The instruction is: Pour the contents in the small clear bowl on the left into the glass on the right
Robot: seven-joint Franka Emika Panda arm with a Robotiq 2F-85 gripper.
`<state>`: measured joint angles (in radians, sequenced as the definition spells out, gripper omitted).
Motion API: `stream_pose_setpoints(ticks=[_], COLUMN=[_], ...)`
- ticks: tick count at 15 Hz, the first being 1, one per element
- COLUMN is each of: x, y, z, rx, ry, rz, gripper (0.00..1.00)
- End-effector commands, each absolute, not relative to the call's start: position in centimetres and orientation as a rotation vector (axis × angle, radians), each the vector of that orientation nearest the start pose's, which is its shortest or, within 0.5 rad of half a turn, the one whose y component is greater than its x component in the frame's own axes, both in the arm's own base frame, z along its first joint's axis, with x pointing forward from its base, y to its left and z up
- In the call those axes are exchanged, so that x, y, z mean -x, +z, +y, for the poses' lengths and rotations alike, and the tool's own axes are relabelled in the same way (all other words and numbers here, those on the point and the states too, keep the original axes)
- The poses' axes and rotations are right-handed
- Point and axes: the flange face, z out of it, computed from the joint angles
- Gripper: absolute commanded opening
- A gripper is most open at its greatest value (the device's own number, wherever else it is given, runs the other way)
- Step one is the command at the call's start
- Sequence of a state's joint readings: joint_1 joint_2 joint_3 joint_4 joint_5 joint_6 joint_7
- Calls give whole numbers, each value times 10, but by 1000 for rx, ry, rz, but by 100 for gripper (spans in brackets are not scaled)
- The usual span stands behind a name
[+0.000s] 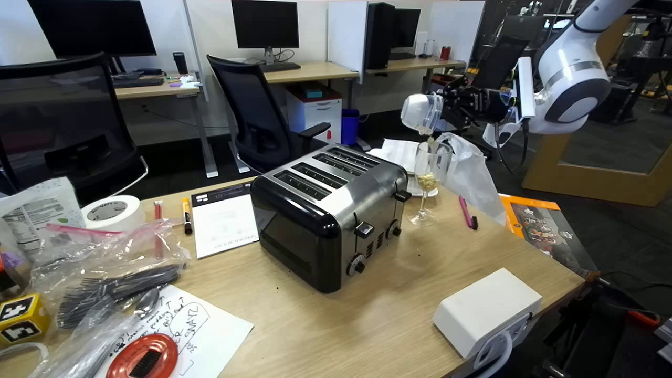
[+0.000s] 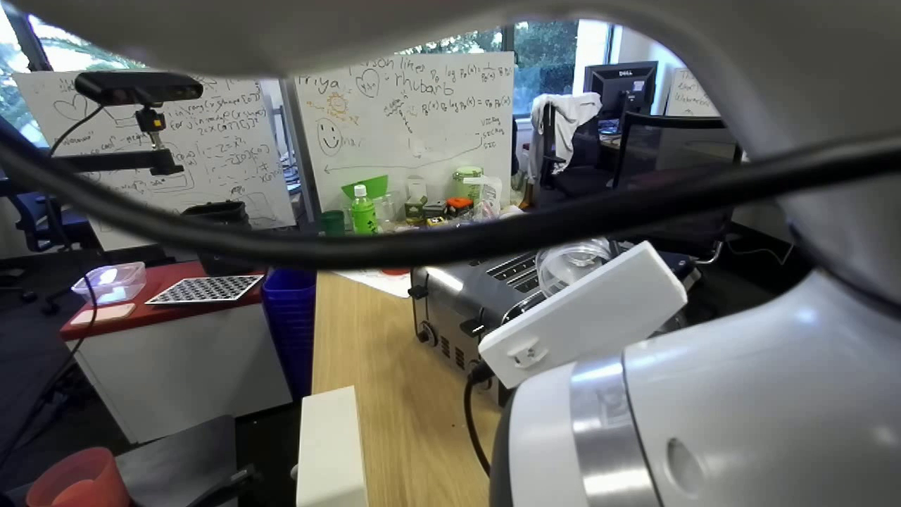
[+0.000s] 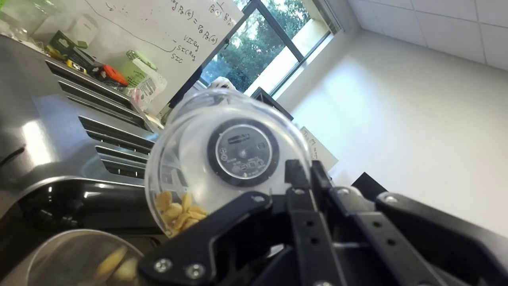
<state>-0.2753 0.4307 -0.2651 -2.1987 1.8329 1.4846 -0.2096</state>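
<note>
Fingers point(image 3: 297, 174) pinched the bowl point(image 1: 417, 111); kernels point(image 3: 180, 212) seemed best trickled into the glass point(image 1: 423, 164) near the edge of the bench point(image 1: 462, 257).

The small clear bowl point(image 3: 228, 163) is held tilted, its rim pinched between the jaws and its inner base in full view. Tan-yellow bits point(image 3: 183, 210) are gathered against its wall at lower left. Below, the glass point(image 3: 59, 254) is cut off by the frame edge, further bits being seen within its outline. The toaster point(image 3: 75, 131) is shown at left, a whiteboard point(image 3: 151, 24) and window point(image 3: 254, 51) beyond.
</note>
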Motion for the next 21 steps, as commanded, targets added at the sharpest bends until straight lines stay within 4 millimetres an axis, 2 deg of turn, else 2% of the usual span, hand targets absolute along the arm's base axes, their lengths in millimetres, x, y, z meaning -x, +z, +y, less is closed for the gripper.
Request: stream_pose_setpoints(ticks=[1,21], x=[-514,-510], y=[232,222], z=[-179,-180], rx=[1020,906], ry=[119,210], rz=[1014,1021], gripper=[2,2])
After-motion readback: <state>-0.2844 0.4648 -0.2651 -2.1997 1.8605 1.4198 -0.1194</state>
